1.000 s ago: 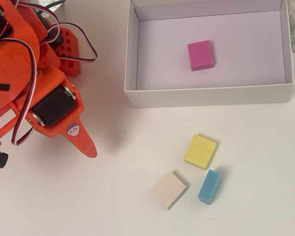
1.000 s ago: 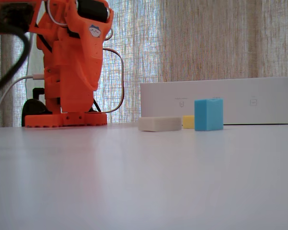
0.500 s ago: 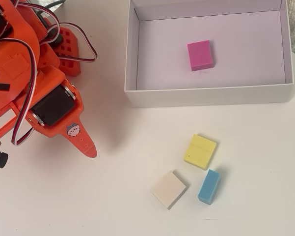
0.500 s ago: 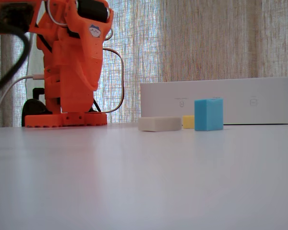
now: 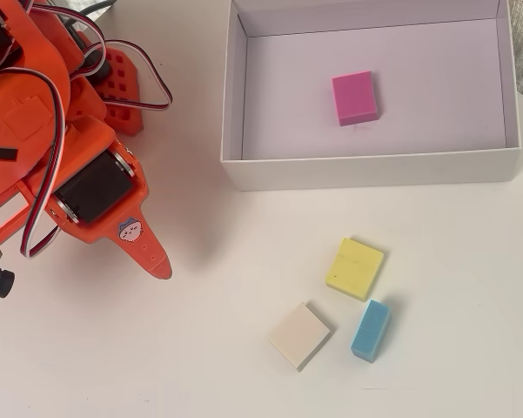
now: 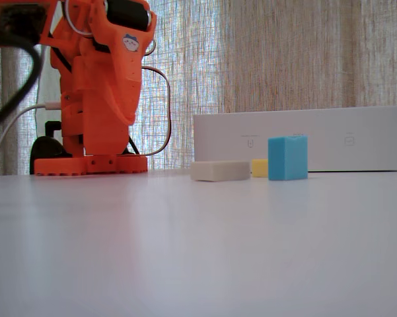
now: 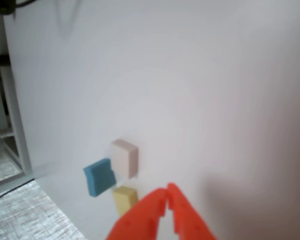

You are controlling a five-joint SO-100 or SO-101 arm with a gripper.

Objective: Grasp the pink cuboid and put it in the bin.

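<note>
Judging from how things are lying, the placing is already done, so the step in hand is parking the arm: it is best folding back toward its base, well away from the loose blocks and the bin's front wall, with nothing reached for again.

In the wrist view the orange gripper (image 7: 167, 196) is pointing up from the six o'clock edge with its two fingertips pressed together, gripping nothing. Just past it, at about ten o'clock from the tips, the yellow block (image 7: 124, 198) is lying on the white table (image 7: 224, 100); the blue block (image 7: 98, 176) is sitting a little farther at the same bearing, and the cream block (image 7: 125, 157) is sitting nearer than the blue one, close beside it.

In the overhead view the gripper (image 5: 161, 270) is hanging over bare table, well apart from those three blocks at its three to four o'clock. Farthest off, at roughly two o'clock from the tip, the bin (image 5: 365, 170) is standing with low white walls and a pale lavender floor.

The pink cuboid (image 5: 354, 97) is lying flat inside it, a little toward nine o'clock of the floor's centre, touching no wall. It is showing as a small matte magenta block with crisp edges, its broad face up and turned slightly off the bin's lines.

In the fixed view the bin's wall (image 6: 357, 142) is hiding it.
</note>
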